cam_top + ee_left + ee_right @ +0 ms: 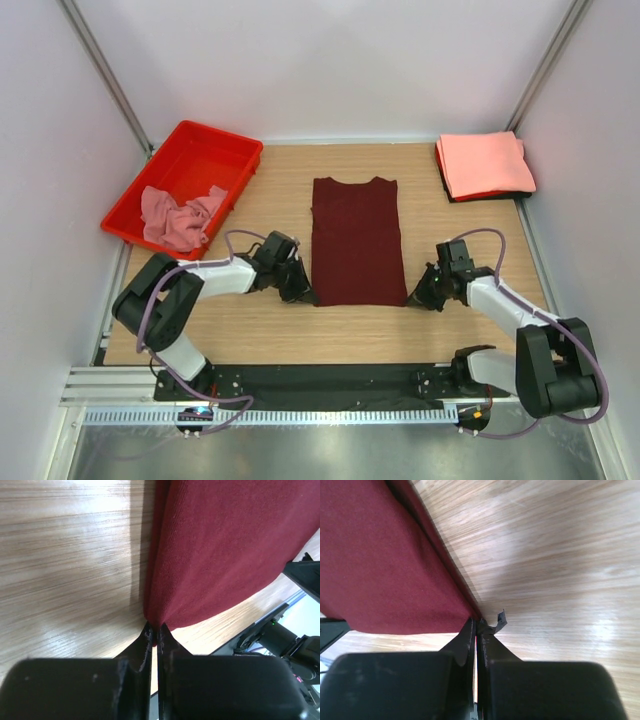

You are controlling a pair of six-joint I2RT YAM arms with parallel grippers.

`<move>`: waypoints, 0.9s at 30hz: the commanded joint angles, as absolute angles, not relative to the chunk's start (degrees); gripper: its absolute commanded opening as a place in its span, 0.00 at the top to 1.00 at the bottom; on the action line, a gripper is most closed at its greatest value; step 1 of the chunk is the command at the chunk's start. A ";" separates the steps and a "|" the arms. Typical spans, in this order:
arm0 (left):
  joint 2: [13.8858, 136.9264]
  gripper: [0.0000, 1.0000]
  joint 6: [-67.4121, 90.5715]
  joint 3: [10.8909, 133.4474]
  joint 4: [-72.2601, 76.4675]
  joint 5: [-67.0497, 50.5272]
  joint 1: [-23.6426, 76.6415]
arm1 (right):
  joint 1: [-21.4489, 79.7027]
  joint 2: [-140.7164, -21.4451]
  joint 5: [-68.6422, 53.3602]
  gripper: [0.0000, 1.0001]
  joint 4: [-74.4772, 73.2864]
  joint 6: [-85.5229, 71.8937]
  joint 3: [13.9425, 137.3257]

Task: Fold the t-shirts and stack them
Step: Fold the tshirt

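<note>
A dark maroon t-shirt [355, 240] lies flat in a long narrow fold at the table's middle, collar at the far end. My left gripper [298, 293] is shut on its near left corner; in the left wrist view the maroon t-shirt [225, 550] is pinched at the left gripper [155, 628]. At the near right corner my right gripper [418, 296] is shut on the hem, and the right wrist view shows the maroon cloth [375, 565] caught at the right gripper [476, 625]. A crumpled dusty pink t-shirt [178, 218] lies in the tray. Folded salmon-pink t-shirts [485, 164] are stacked at the far right.
A red plastic tray [216, 146] stands at the far left, its near end over the table's edge. White walls and metal posts close in the table on three sides. A black base rail [330, 382] runs along the near edge.
</note>
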State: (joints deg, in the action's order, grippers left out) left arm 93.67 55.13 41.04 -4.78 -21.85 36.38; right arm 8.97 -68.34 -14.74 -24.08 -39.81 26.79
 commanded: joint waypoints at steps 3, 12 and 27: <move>91.41 1.00 53.88 41.22 -10.72 -15.65 36.65 | 9.23 -62.59 -6.77 0.99 -29.35 -41.48 25.67; 87.90 1.00 55.46 43.33 -16.07 -14.07 39.98 | 9.58 -54.24 -6.76 0.99 -32.87 -40.60 25.84; 83.14 1.00 53.97 55.54 -27.85 -7.65 40.08 | 9.93 -46.49 -7.65 0.99 -37.53 -41.13 34.36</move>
State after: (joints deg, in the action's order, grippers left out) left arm 83.50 55.09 51.35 -23.44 -11.05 40.38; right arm 9.80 -47.31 -9.91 -36.21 -41.17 30.00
